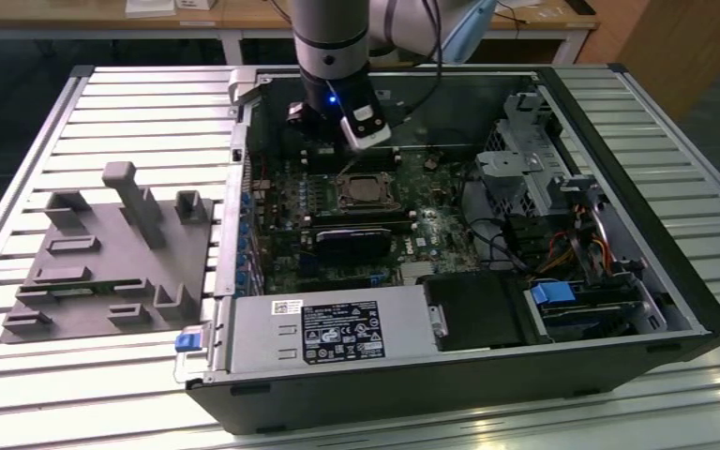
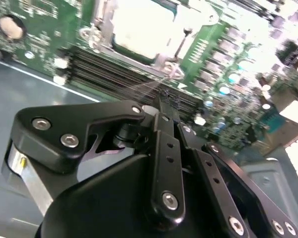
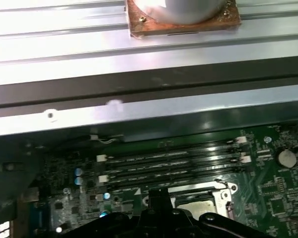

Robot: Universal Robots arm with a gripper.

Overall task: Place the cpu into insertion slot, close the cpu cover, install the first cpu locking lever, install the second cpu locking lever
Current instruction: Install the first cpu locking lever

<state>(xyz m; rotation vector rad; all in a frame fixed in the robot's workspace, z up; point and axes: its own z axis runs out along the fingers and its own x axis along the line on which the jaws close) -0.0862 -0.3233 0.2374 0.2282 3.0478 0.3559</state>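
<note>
Nearest sits the silver power supply, set into the near end of an open black computer case that lies on a slatted metal tabletop. To the exterior view's left of the case, a grey plastic holder with upright posts rests on the same slats.

Deeper inside the case lies the green circuit board. Near its middle is the socket, and the chip sits flat in it with its pale metal top facing up. The metal cover lies around the chip as a thin silver frame.

Just past the socket, the pincer hangs over the long black memory slots. Its two black fingers are pressed together at the tips, and nothing can be made out between them. It touches neither chip nor cover.

Above it the grey arm rises out of the case. Beyond the far case wall, in the first wrist view, a copper-coloured plate with a round silver body rests on the tabletop.
</note>
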